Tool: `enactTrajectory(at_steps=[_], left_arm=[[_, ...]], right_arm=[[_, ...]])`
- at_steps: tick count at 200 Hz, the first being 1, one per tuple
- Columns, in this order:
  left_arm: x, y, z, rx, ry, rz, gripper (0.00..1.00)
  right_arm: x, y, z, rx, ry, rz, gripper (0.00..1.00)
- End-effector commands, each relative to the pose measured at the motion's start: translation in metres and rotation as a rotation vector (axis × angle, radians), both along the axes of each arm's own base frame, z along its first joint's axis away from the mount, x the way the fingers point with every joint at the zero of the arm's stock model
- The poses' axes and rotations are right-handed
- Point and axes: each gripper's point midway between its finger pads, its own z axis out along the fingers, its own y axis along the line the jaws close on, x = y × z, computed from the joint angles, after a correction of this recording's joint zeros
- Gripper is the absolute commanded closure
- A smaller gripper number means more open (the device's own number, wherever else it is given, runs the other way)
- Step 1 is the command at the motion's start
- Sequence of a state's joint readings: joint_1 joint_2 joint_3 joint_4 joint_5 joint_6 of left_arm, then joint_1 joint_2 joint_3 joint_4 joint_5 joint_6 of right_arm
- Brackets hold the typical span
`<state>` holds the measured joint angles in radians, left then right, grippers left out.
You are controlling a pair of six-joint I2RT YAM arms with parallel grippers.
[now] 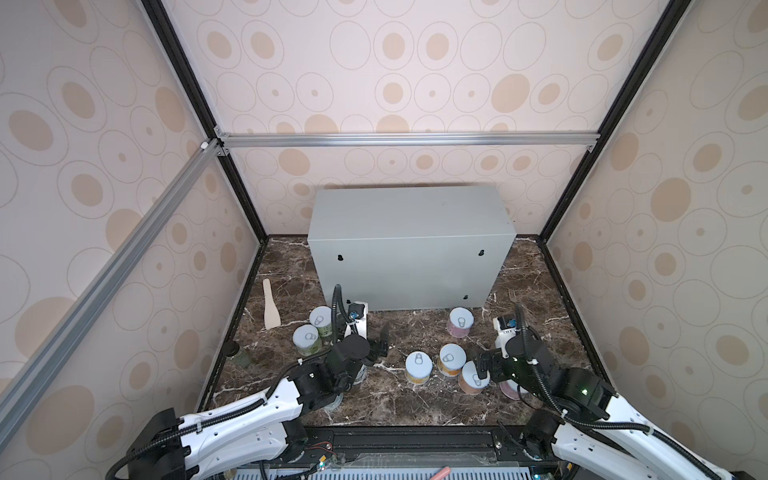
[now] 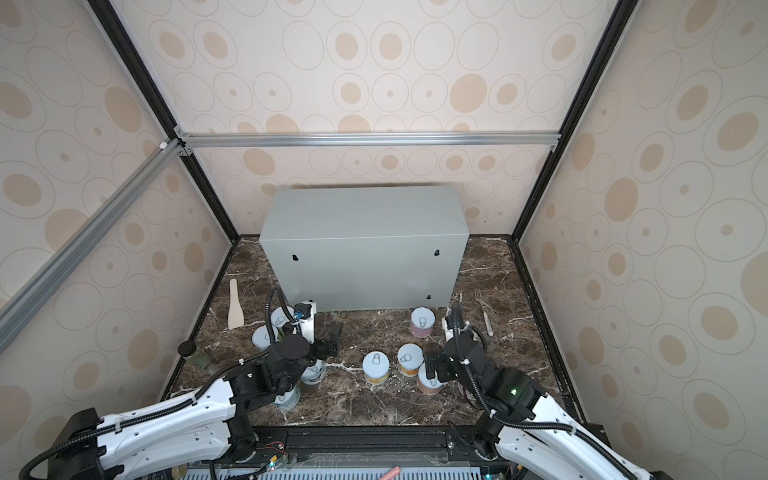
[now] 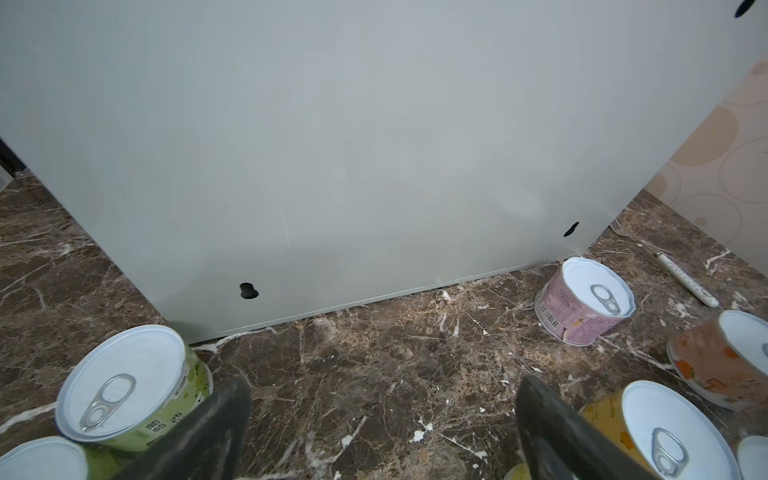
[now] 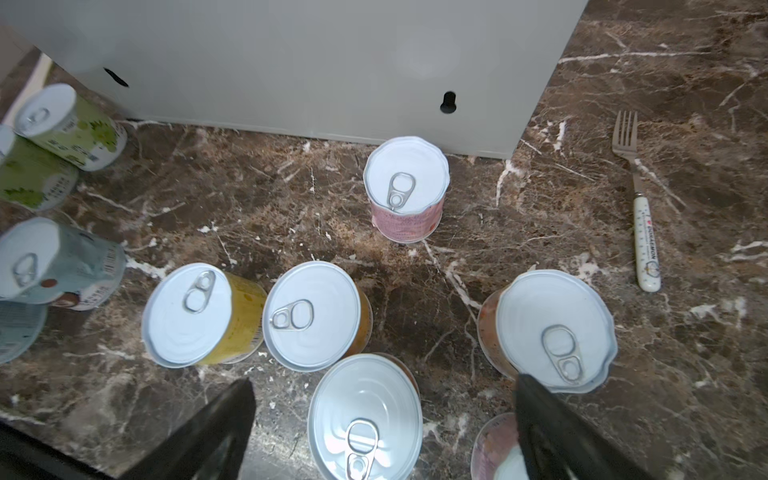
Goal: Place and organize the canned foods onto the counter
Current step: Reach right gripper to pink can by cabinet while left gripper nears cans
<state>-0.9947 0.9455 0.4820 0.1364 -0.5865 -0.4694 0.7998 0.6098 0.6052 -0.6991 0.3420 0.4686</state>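
In front of the counter (image 1: 409, 249), on the marble (image 1: 395, 399), stand all the cans (image 2: 376, 365) that I can see; none is on the counter's top yet. The right gripper (image 4: 384, 384) hangs with its jaws spread wide over an orange can (image 4: 365, 411), which shows between the two fingers in the right wrist view. Whether either finger touches it I cannot tell. The left gripper (image 3: 382, 385) is spread as wide and holds nothing. It has bare marble between its fingers, a green can (image 3: 124, 382) on one side and a yellow can (image 3: 665, 428) on the other.

The likeliest trouble is crowding. The orange can stands close among others, and one finger already overlaps a neighbour (image 4: 552, 332) in the wrist view. A straight descent could land on that lid or shove the can aside. The walls are round and smooth, so an off-centre pinch may let the can slip out. The counter is tall, and a low carry would strike its front face. The left arm also hangs over the blue cans (image 2: 311, 372) and could knock them if it swings (the fork (image 4: 646, 245) lies well clear).

Each can stands upright, axis vertical, lid and pull tab up. They look squat, wider than tall, so that axis is the short one. The tabs point in no common direction.
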Motion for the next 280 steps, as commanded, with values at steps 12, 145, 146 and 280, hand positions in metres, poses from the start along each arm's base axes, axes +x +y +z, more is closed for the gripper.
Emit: enactTrajectory(at_steps=[12,145,146,280], left_arm=[[0.006,-0.004,0.007,-0.107,-0.076,0.046,0.01],[0.035,-0.034,-0.029,-0.18,-0.068,-0.032,0.01],[0.035,-0.034,-0.029,-0.181,-0.069,-0.032,0.01],[0.037,-0.038,-0.044,-0.17,-0.113,-0.053,0.01]], right_arm=[[0.026,0.015,0.006,0.03,-0.09,-0.041,0.01],[0.11,0.05,-0.049,-0.011,0.014,-0.176,0.01],[0.111,0.05,-0.049,-0.012,0.015,-0.176,0.01],[0.148,0.042,-0.093,0.031,-0.001,-0.27,0.01]])
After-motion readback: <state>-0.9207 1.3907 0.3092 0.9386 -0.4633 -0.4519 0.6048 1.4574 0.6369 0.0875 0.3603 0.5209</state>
